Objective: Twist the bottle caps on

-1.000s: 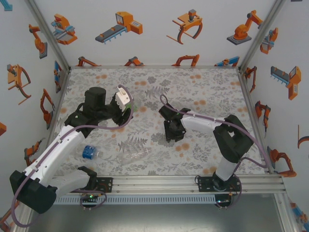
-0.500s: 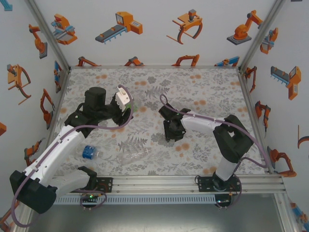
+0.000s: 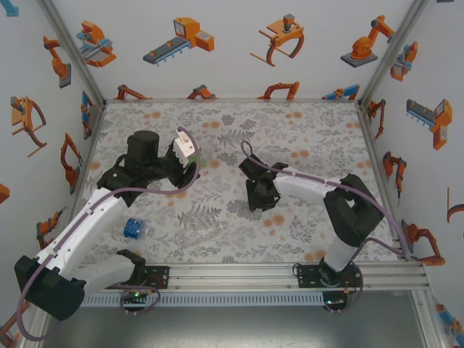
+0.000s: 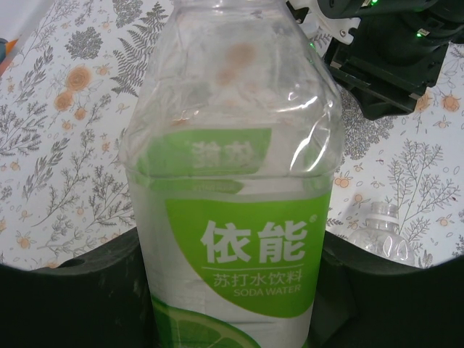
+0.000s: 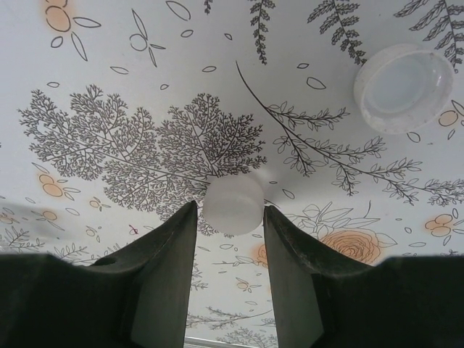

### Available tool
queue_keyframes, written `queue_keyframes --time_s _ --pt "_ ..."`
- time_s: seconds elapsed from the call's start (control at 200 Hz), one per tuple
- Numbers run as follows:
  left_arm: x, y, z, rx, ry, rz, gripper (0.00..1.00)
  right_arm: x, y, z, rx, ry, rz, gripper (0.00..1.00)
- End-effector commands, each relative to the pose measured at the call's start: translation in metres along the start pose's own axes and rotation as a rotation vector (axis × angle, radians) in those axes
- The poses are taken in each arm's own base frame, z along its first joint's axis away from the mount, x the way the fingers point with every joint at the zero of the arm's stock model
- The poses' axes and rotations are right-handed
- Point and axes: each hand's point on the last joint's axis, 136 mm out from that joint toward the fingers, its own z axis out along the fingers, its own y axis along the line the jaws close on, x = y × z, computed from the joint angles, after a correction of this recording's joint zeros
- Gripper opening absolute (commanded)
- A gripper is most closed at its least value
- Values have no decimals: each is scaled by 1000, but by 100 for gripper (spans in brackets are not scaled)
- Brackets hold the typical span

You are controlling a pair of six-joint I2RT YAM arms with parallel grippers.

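My left gripper (image 3: 190, 161) is shut on the bottle with the green label (image 4: 232, 217), gripping its lower body; a bit of green bottle (image 3: 203, 160) shows beside the gripper left of centre. The bottle's neck and mouth are out of frame. My right gripper (image 5: 232, 217) is low over the table, its fingertips (image 5: 170, 254) open on either side of a small white bottle cap (image 5: 233, 204). A second white cap (image 5: 404, 87) lies loose further off. The right gripper (image 3: 257, 197) sits mid-table. A blue-label bottle (image 3: 134, 229) and a clear plain bottle (image 3: 199, 233) lie near the front left.
The table has a floral cloth (image 3: 304, 138) and patterned walls on three sides. The metal rail (image 3: 290, 272) with the arm bases runs along the near edge. The right arm's black wrist (image 4: 391, 58) shows beyond the held bottle, and the clear bottle (image 4: 384, 232) lies below it.
The right arm's elbow has shifted slightly to the right. Both grippers and the bottles stay where they were.
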Motion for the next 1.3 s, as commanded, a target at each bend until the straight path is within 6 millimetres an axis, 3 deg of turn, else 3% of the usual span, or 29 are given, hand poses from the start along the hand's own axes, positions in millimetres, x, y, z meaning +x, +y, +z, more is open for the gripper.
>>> queue_keyframes --time_s 0.0,1.016,1.297 --pt "-7 -2 -3 20 -22 -13 0 1 -3 -6 17 -9 7 41" --pt "-8 -2 -3 21 -25 -12 0 3 -1 3 29 23 1 40" --pt "-6 -4 -2 29 -19 -6 0 -3 1 -8 13 -12 -3 28"
